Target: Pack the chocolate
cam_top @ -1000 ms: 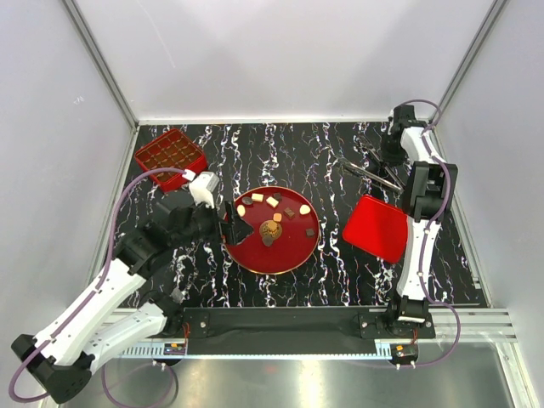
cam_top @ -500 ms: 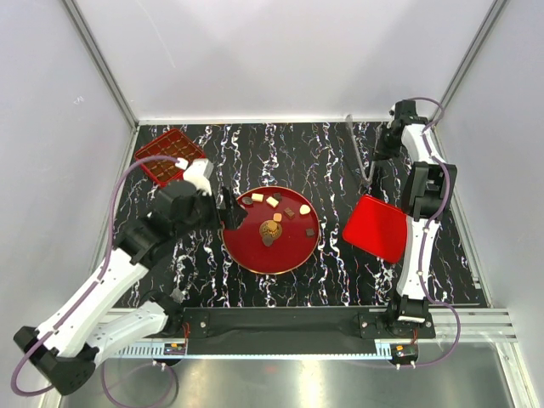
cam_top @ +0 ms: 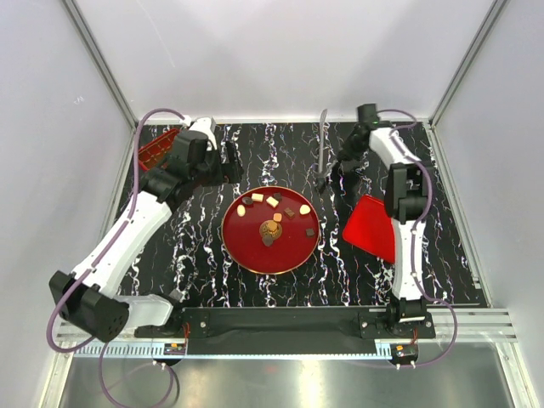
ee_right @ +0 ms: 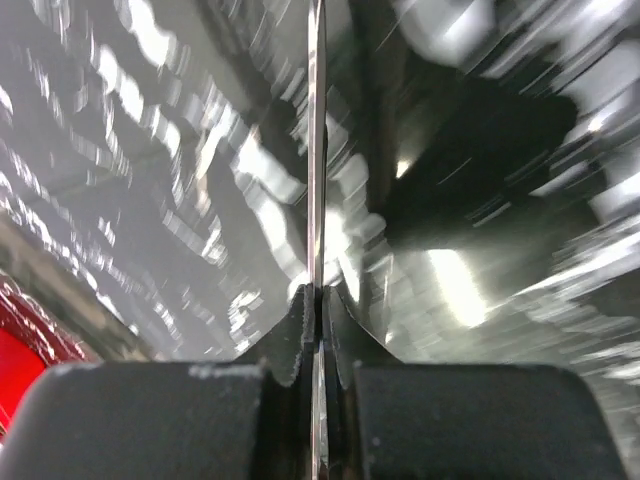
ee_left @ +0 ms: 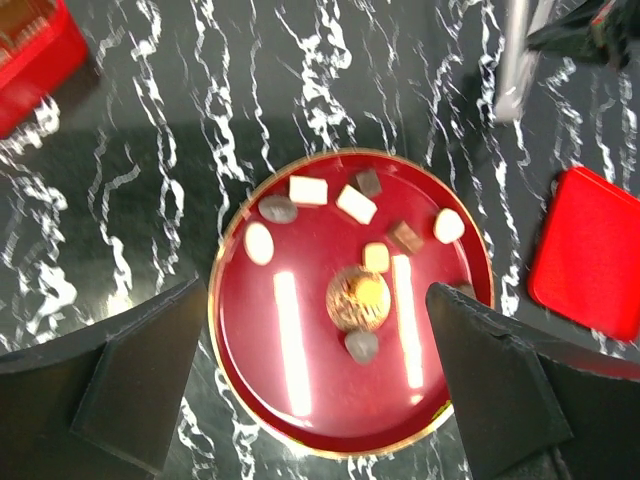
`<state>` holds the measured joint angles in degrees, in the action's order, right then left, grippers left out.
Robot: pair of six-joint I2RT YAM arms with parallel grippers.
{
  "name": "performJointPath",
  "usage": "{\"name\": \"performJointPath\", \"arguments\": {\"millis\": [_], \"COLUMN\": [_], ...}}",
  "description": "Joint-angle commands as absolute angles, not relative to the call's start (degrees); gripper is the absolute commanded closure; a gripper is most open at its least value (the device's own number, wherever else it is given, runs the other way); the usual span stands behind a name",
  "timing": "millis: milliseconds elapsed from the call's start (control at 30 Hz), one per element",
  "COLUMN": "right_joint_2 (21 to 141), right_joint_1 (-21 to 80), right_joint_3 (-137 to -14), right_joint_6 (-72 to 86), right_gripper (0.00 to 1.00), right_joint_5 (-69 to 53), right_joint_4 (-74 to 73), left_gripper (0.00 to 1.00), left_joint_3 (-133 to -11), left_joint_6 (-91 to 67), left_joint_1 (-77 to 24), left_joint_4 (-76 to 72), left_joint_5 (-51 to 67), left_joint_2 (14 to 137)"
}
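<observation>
1. Left fingers (cam_top: 229, 161), in the top view, stood spread wide and empty above the back-left of the surface (cam_top: 204, 272). The right fingers (cam_top: 333, 170) were pinched on a thin metal tool (cam_top: 323, 136) held nearly upright behind the red plate (cam_top: 246, 259). The chocolate (cam_top: 273, 202) lay in small loose pieces on the plate's back half. None showed in the red box (cam_top: 157, 146) at the back-left corner. A red lid (cam_top: 374, 228) lay to the right of the plate.

2. From the left wrist, the left fingers (ee_left: 140, 380) framed the red plate (ee_left: 290, 400) with nothing between them. The chocolate (ee_left: 356, 204) showed as white and tan squares, dark lumps and cream ovals, mostly apart from one another. One tan piece sat against the gold emblem (ee_left: 350, 305). The pieces were probably light and stiff, but easy to scuff or chip. They would likely skid on the glossy plate. Each seemed best taken low on two opposite sides with a gentle squeeze.

3. From the right wrist, the right fingers (ee_right: 290, 330) were shut flat on the metal tool (ee_right: 316, 150), seen edge-on against a blurred surface. No chocolate was in this view. Its narrow tips looked better suited to such small pieces than bare fingers.
</observation>
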<state>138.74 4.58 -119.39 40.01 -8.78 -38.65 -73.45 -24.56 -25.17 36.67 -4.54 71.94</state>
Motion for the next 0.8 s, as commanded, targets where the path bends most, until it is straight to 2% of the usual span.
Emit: {"name": "performJointPath", "arguments": {"millis": [0, 167, 600, 767], "right_joint_2": [132.9, 131.9, 131.5, 131.7], "right_joint_1": [7.7, 10.4, 12.3, 12.7], "right_joint_3": [-116.7, -113.7, -112.8, -112.9], "right_joint_6": [49.5, 53.6, 59.3, 59.5], "right_gripper": [1.00, 1.00, 0.99, 0.94], "right_joint_5": [-3.3, -0.7, 6.2, 5.2], "right_joint_4": [-35.9, -35.2, -39.2, -40.0], "left_gripper": [0.01, 0.01, 0.02, 0.02], "left_joint_3": [-78.8, -76.6, -80.6, -81.7], "left_joint_6": [-21.4, -19.8, -20.4, -18.8], "left_joint_1": [-25.0, -25.0, -25.1, -25.3], "left_joint_4": [35.2, 28.4, 21.4, 18.8], "left_joint_5": [-8.1, -3.2, -2.8, -1.9], "left_joint_2": [75.0, 77.2, 90.9, 93.7]}}
